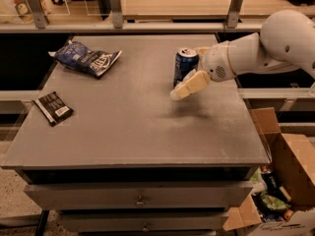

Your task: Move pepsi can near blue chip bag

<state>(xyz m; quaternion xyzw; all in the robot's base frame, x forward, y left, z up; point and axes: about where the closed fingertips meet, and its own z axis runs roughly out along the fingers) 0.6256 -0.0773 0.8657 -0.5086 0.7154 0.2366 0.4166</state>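
The pepsi can (184,63), dark blue with a silver top, stands upright on the grey table (133,127), right of centre towards the back. My gripper (187,73) reaches in from the right on a white arm and is open. Its near finger (189,85) lies in front of the can's lower right side, and the far finger shows just behind the can's top right. The can still rests on the table. The blue chip bag (86,59), wrinkly with white lettering, lies at the back left, well apart from the can.
A small flat black packet with a white label (54,108) lies near the table's left edge. An open cardboard box (280,181) with items in it stands on the floor at the right. A railing with posts runs behind the table.
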